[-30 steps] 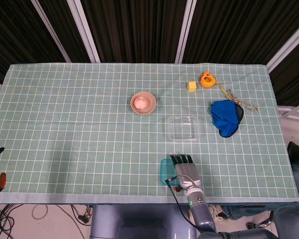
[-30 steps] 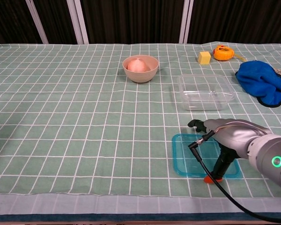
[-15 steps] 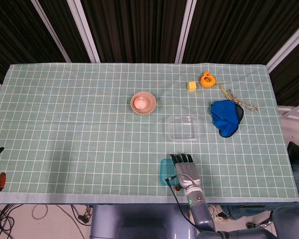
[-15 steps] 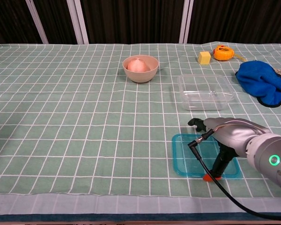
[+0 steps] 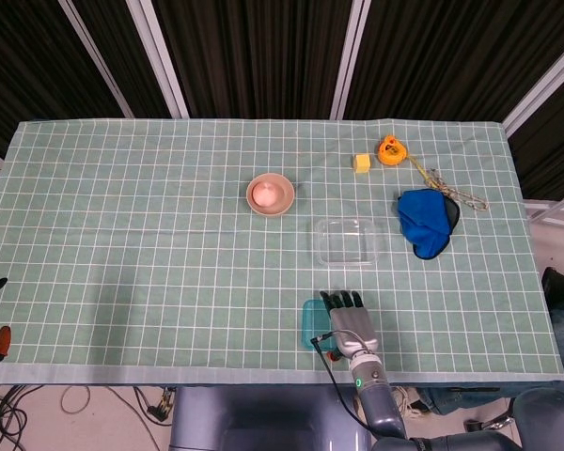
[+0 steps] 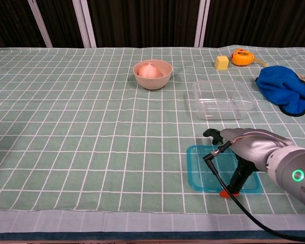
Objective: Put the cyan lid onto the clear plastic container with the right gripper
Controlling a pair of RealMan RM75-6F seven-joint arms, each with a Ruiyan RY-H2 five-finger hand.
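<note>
Cyan lid [image 6: 208,170] lies flat near the table's front edge, short of the clear plastic container [image 6: 222,99]. Right hand [image 6: 242,147] hovers over it, grasp unclear. Thin, light, probably slippery: pinch an edge.

- A robot test lab: a table [image 5: 122,235] under a green checked cloth, beneath the right hand [image 6: 244,147].
- Black curtain walls [image 5: 254,56] with white posts stand far beyond the hand.
- Loose cables [image 5: 38,399] lie on the bare floor, far left.
</note>
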